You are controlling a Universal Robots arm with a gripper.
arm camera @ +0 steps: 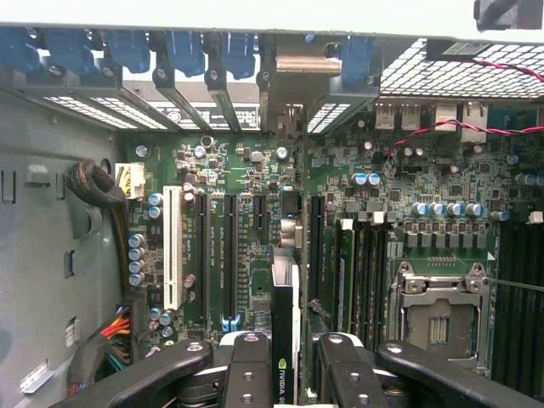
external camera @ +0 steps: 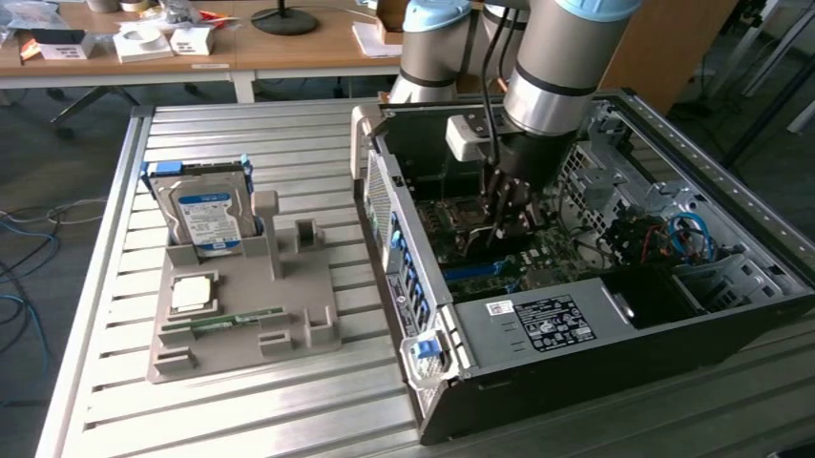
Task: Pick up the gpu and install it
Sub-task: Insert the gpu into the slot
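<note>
Looked like a robotics lab: slotted aluminium bench (external camera: 229, 420) carrying an opened computer tower (external camera: 548, 329) and a grey parts fixture (external camera: 303, 298), industrial robot arm (external camera: 560, 57) reaching into it, wooden desks (external camera: 305, 52) cluttered with boxes (external camera: 143, 43) behind, loose cables (external camera: 18, 286) trailing across the floor (external camera: 57, 157).

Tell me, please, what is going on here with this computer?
The end effector is inside the open computer case, gripping the gpu edge-on. The card is in line with the expansion slots on the motherboard; I cannot tell whether it is seated. A hard drive stands in the grey holder outside the case.
</note>
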